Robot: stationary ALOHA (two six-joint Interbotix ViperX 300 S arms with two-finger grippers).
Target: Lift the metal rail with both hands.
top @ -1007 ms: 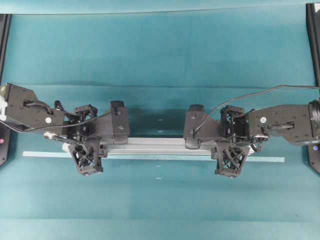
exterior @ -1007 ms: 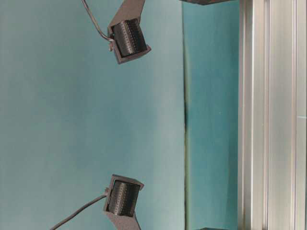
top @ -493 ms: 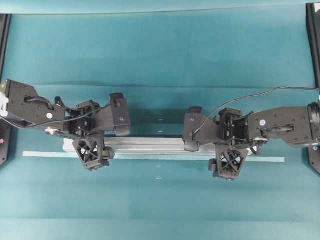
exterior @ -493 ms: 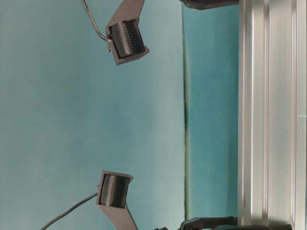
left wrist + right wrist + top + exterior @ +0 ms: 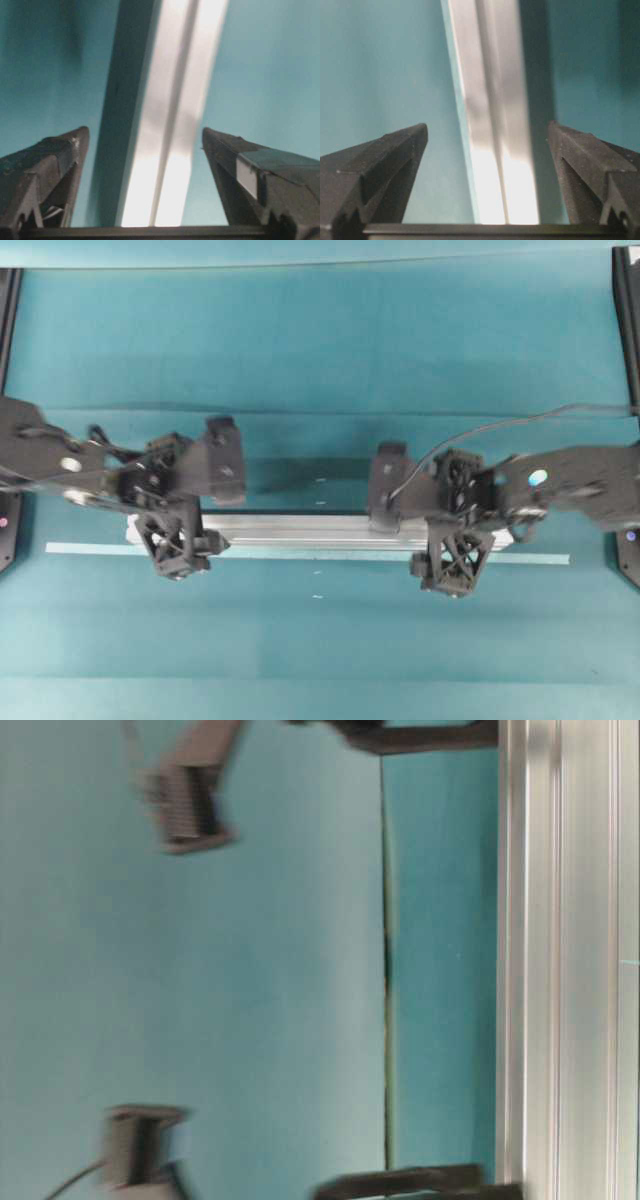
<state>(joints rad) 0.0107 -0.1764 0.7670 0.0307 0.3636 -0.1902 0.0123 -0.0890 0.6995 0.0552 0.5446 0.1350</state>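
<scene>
A teal table (image 5: 320, 340) fills the overhead view, its surface plain and matte. A thin pale-blue tape strip (image 5: 80, 548) lies flat on the table, running left to right across most of its width; its ends show clear at left and right. A few small white marks (image 5: 317, 596) dot the table just below and above the strip near the middle. Black frame rails (image 5: 8, 300) stand at the table's left and right edges. A dark seam (image 5: 386, 950) crosses the table in the table-level view.
</scene>
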